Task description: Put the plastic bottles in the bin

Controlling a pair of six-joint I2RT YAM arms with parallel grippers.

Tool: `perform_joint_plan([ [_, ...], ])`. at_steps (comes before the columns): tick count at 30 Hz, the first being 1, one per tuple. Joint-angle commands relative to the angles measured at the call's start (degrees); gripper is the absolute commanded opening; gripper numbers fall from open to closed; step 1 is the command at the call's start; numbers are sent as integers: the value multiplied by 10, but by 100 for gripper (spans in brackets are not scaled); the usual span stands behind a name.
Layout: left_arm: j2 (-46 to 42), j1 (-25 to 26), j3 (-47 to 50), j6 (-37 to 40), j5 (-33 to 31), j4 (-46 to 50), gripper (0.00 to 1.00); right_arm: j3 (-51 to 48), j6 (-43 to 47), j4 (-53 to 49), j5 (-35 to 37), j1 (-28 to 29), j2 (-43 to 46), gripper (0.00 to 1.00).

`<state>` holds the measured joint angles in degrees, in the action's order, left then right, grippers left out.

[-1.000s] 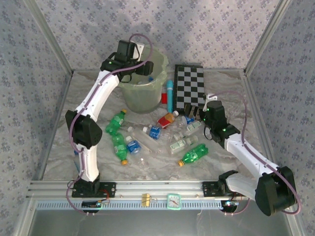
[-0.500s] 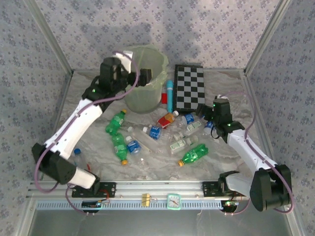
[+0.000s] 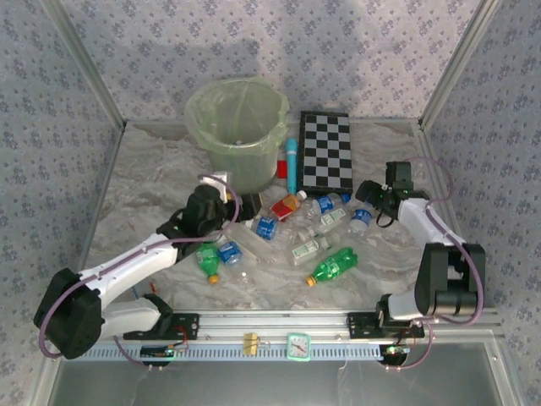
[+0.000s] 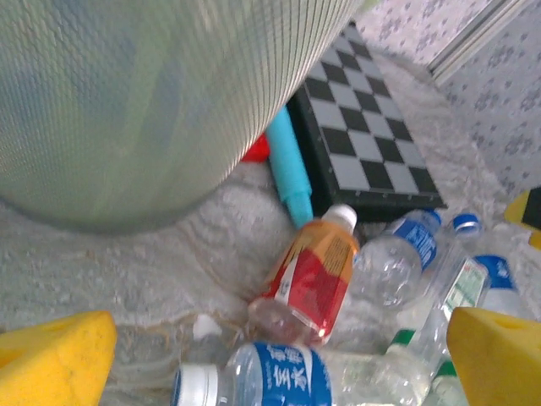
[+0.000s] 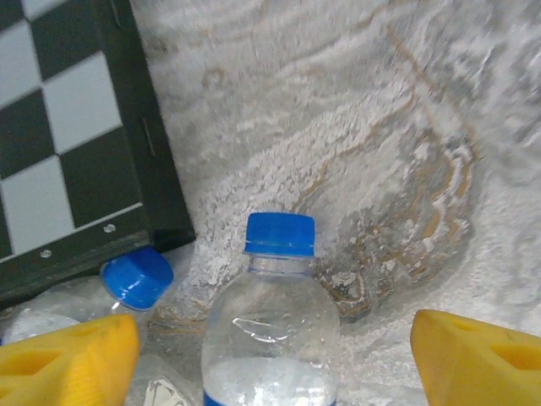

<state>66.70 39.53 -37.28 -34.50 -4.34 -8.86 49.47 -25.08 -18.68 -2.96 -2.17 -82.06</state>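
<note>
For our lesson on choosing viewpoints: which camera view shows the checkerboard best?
The top external view: the whole checkerboard lies in frame, seen from above. The left wrist view shows a slanted part of it; the right wrist view, one corner.

Cropped by the top and left edges of the left wrist view: round translucent pale-green plastic bin [image 4: 152,101]. Tucked behind its wall, mostly hidden: small red block [image 4: 256,150]. Sliced off by the bottom edge there: clear bottle with blue label and white cap [image 4: 262,381]. In the right wrist view, cut below the shoulder: clear blue-capped plastic bottle [image 5: 272,321] (label barely begun). Half covered by the left arm in the top view: green plastic bottle with orange cap [image 3: 208,260].
</note>
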Motion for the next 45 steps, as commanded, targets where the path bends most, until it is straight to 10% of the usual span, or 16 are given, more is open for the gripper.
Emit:
perform_joint_plan([
  [1, -3, 9, 3, -24, -39, -67, 100, 29, -12, -18, -50, -5, -38, 84],
  [18, 35, 10, 10, -12, -77, -61, 100, 24, -75, 13, -46, -4, -129, 76],
  [32, 16, 10, 12, -7, -78, -61, 100, 12, -67, 28, -47, -5, -53, 50],
  [45, 40, 9, -50, 37, 68, -129, 100, 62, -68, 117, -101, 125, 78, 47],
])
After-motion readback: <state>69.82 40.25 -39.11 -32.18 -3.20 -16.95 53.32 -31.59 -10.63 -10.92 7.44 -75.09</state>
